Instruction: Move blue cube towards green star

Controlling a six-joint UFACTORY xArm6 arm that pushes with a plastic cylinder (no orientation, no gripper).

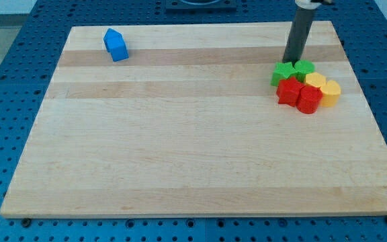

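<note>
A blue cube (116, 45) lies near the top left of the wooden board (180, 148). A green star (284, 73) sits at the right side, at the left of a tight cluster of blocks. My tip (291, 62) stands just above the green star, at the top edge of the cluster, far to the right of the blue cube. The rod rises from there to the view's top.
The cluster also holds a second green block (304, 68), a red star (289, 91), a red block (309, 99), a yellow heart (315, 82) and a yellow block (330, 93). A blue perforated table surrounds the board.
</note>
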